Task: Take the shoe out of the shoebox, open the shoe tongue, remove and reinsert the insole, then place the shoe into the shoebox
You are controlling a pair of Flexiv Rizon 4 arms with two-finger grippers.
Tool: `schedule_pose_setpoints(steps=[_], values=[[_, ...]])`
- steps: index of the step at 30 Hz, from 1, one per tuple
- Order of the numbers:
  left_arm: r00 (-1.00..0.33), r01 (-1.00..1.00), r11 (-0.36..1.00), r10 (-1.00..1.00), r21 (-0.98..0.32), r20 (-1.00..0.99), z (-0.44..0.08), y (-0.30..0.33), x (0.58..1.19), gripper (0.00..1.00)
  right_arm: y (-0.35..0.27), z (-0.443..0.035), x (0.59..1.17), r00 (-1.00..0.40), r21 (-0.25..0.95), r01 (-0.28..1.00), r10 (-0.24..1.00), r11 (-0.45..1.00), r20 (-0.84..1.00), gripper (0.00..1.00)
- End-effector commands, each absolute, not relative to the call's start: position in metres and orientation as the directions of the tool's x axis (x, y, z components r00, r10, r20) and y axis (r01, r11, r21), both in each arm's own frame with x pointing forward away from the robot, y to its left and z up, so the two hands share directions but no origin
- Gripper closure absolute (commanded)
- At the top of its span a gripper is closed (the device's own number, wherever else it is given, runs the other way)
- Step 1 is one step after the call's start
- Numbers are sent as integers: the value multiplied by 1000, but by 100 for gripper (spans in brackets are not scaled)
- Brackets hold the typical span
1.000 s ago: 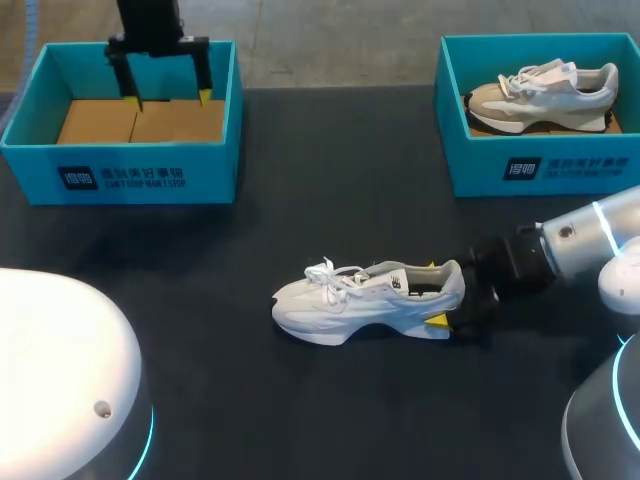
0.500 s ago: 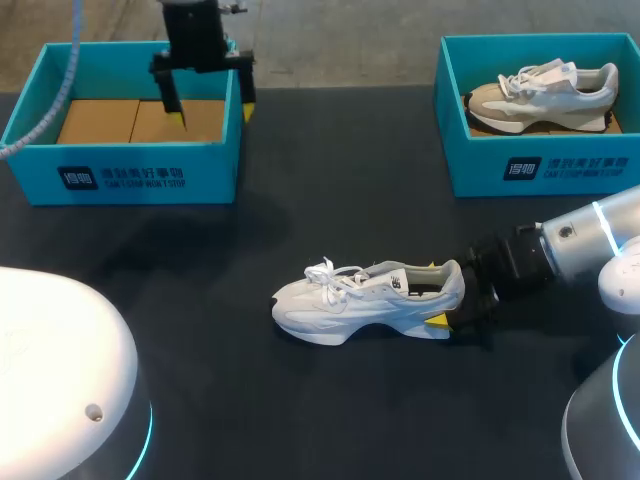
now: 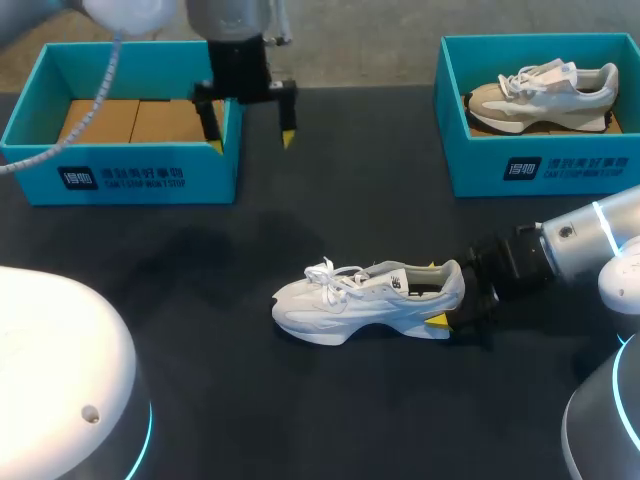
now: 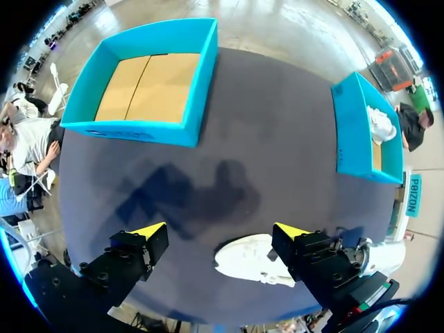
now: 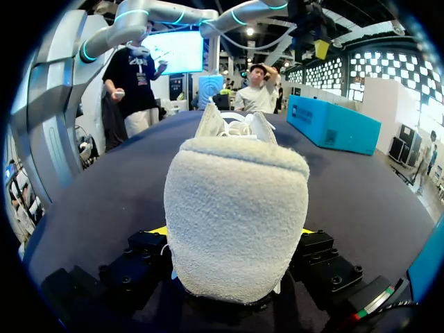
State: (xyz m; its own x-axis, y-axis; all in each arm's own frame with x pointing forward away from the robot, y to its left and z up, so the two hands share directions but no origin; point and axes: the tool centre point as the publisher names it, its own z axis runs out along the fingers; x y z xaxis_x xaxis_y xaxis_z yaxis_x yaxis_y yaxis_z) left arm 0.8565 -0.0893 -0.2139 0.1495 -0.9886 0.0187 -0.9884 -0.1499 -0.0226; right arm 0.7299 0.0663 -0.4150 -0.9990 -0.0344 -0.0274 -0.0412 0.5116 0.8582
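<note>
A white shoe (image 3: 365,300) lies on its sole in the middle of the dark table, toe to the left. My right gripper (image 3: 435,293) is at its heel, one yellow tip on each side, shut on it. In the right wrist view the fuzzy heel (image 5: 236,201) fills the gap between the fingers of that gripper (image 5: 236,232). My left gripper (image 3: 250,140) hangs open and empty, high over the right wall of the left shoebox (image 3: 130,180). From the left wrist view, the shoe (image 4: 250,260) lies far below the open left gripper (image 4: 220,230). The left shoebox (image 4: 139,128) holds only brown cardboard.
A second teal shoebox (image 3: 540,165) stands at the back right with a tan and white shoe (image 3: 545,90) inside. Bare dark tabletop (image 3: 300,210) lies between the two boxes and around the white shoe.
My left arm has moved right and forward, from over the left shoebox's inside to its right wall. The right arm and the white shoe have not moved.
</note>
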Motion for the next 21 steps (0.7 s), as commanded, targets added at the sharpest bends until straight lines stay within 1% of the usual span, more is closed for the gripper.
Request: schedule_pose_setpoints(steps=[1,8,13,21], values=[[145,-989,-145,-989,-24,2,-221,-109,850,0,71,-422,732,-999,856,-40,-35,515,-26,100],[81,-997,-81,-997,-19,-3,-231,-145,832,0,71,-422,732,-999,856,-40,-35,515,-26,100],[0,-1000,1,-1000,-16,-17,-237,-172,816,0,71,-422,732,-999,856,-40,-35,515,-26,100],[-90,-996,90,-996,5,-12,-244,-198,793,0,71,-422,732,-999,856,-40,-35,515,-26,100]])
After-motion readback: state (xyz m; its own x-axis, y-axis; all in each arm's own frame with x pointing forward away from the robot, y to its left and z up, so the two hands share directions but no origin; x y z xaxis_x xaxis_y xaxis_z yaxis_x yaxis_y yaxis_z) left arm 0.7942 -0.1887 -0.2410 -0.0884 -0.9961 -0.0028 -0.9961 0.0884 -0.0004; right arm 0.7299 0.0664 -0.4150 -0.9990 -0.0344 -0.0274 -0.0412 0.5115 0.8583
